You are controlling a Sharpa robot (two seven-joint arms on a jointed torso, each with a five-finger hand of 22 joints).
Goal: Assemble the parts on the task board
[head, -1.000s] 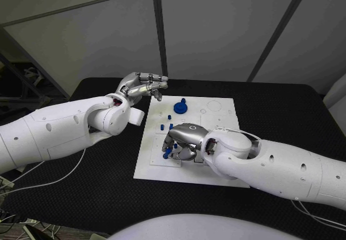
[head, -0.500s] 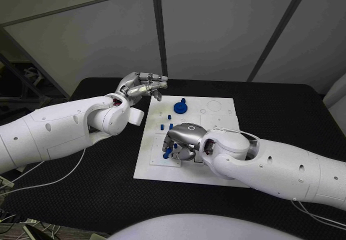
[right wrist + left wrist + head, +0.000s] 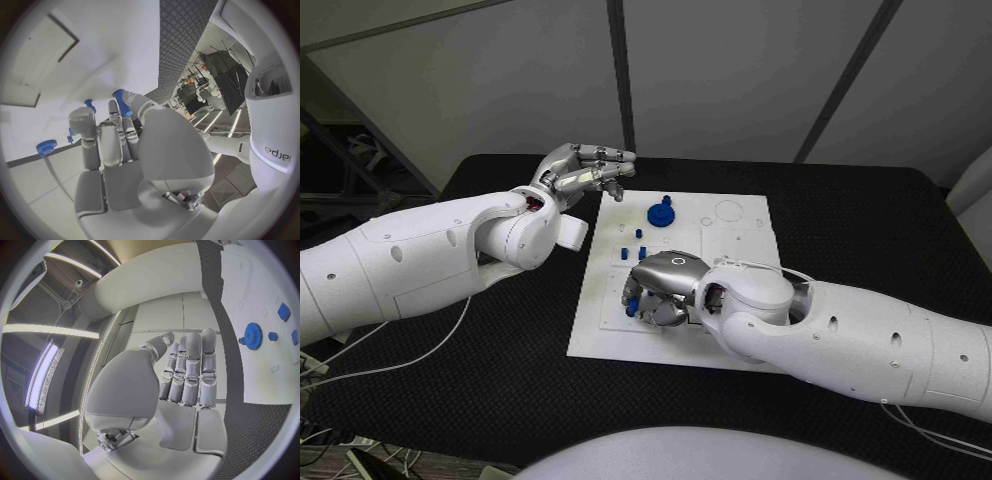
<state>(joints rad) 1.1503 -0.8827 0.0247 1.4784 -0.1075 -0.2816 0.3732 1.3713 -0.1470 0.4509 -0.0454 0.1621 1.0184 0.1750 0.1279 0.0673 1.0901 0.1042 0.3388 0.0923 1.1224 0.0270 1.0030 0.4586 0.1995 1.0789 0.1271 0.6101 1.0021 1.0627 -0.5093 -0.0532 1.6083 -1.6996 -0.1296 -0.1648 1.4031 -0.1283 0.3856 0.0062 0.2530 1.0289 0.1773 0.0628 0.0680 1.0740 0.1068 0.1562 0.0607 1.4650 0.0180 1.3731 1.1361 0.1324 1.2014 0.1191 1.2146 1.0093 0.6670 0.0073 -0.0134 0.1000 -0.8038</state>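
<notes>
The white task board [image 3: 737, 243] lies mid-table. My right hand [image 3: 669, 284] hangs low over its near-left part, fingers pointing down. A small blue peg [image 3: 633, 298] sits at its fingertips; in the right wrist view this peg [image 3: 121, 102] shows between the thumb and a finger. A blue gear [image 3: 661, 213] stands on the board's far side, also seen as the gear [image 3: 252, 336] in the left wrist view. Small blue pieces [image 3: 642, 236] lie between gear and hand. My left hand [image 3: 583, 171] is raised off the board's far-left corner, holding nothing, fingers side by side [image 3: 187, 371].
The black table [image 3: 877, 215] surrounds the board, with bare surface to the right and in front. My left arm [image 3: 430, 250] crosses the table's left side. A white cable [image 3: 401, 358] runs along the near left.
My right hand has shifted slightly toward the near-left of the board. The left hand has not moved.
</notes>
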